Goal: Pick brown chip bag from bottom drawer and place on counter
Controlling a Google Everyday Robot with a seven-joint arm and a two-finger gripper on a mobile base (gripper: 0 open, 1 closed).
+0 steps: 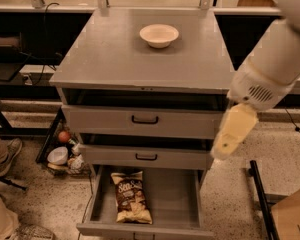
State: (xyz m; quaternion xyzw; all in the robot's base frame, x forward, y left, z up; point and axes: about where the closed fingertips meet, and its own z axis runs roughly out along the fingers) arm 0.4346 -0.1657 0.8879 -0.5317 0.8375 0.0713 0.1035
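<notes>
Your tool (pixel 233 132) hangs off the right side of the cabinet, just beyond the front right corner of the surface (pixel 115 54) and above its level. It is above the right ends of the two shallow drawers (pixel 145 120). It is pale yellow and tilted, with its tip pointing down and to the left. It carries nothing that shows, and you cannot tell whether it is wide or narrow.

The brown chip bag (pixel 131 196) lies flat in the bottom drawer (pixel 175 199), which is pulled out well in front of the others. The bag sits left of the drawer's middle, near the left wall, with its long side running front to back and bare grey floor to its right.

On the surface a cream bowl (pixel 159 35) stands upright near the back edge, about midway between the left and right edges. The tool is well apart from both the bag and the bowl.
</notes>
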